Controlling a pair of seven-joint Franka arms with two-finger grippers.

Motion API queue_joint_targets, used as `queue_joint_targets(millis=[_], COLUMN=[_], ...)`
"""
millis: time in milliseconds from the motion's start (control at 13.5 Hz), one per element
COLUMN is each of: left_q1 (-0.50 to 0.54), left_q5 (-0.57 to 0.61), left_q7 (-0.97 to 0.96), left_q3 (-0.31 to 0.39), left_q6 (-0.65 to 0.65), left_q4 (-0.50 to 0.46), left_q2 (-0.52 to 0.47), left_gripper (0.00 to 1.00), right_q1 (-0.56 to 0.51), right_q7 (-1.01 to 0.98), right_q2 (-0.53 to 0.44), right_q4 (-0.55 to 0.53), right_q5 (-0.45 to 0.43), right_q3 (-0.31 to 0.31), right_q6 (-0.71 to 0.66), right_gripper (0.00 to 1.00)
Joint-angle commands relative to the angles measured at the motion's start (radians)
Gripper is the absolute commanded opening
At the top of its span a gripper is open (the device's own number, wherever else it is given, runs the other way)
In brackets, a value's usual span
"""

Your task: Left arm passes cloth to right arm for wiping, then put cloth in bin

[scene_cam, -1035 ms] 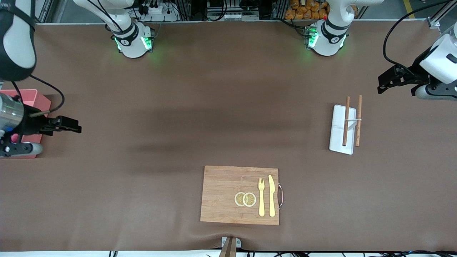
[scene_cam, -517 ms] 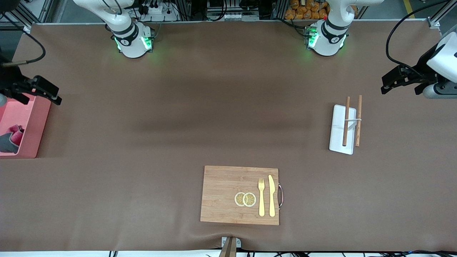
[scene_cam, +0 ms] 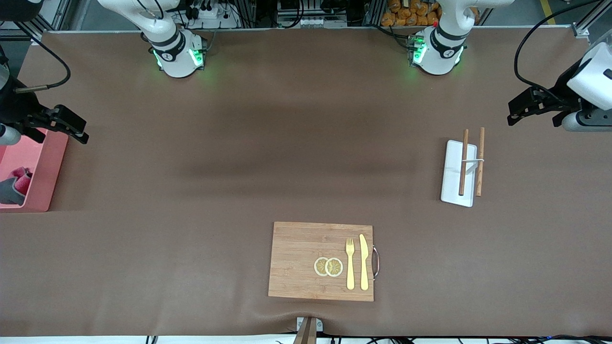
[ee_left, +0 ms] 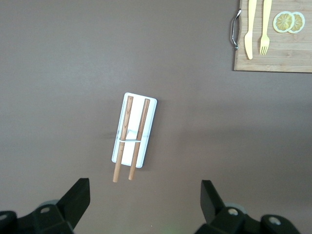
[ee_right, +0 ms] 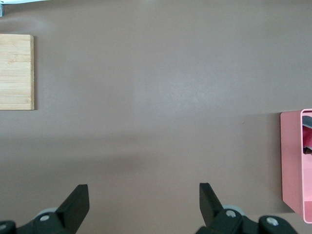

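Cloth [scene_cam: 13, 184] lies inside the bin [scene_cam: 50, 165], crumpled against the bin's wall, crimson-pink face up with the dark grey fold below it. Bin sits at the right arm's end of the worktop [scene_cam: 239, 143]. In the right wrist view only a sliver of the cloth shows over the pink rim.

Right gripper [scene_cam: 71, 128] hangs in the air over the corner of the bin closest to the robots' bases, jaws spread wide, nothing between them. Right wrist view confirms: both black fingers [ee_right: 75, 202] stand well apart above bare brown worktop, bin at the edge.

Left gripper [scene_cam: 530, 106] hangs over the left arm's end of the worktop, near the white tray [scene_cam: 452, 177], also wide and empty. Left wrist view looks down on the tray between its spread fingers [ee_left: 78, 195].

Tray carries two wooden chopsticks [scene_cam: 464, 162] lying side by side across a small rest, their ends overhanging the tray edge.

Wooden cutting board [scene_cam: 296, 260] lies nearer to the front camera than the tray, mid-worktop. On it: two lemon slices [scene_cam: 328, 266] touching each other, a yellow fork [scene_cam: 350, 263] and a yellow knife [scene_cam: 364, 262] just beside them, parallel. Metal handle [scene_cam: 376, 262] on the board's edge next to the knife.
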Motion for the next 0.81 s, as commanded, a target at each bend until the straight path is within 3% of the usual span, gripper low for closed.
queue_joint_targets(millis=[0, 739], left_q1=[-0.002, 0.006], left_q5=[0.018, 0.018], left_q7=[-0.02, -0.02], left_q3=[-0.004, -0.003], left_q6=[-0.007, -0.021], left_q4=[0.007, 0.002], left_q2=[-0.004, -0.004], left_gripper=[1.0, 1.0], right_q1=[0.015, -0.006], right_q7=[0.012, 0.006], right_q2=[0.003, 0.009], right_q4=[0.002, 0.038], right_q5=[-0.042, 0.004], right_q3=[-0.007, -0.012], right_q6=[0.011, 0.009], right_gripper=[1.0, 1.0])
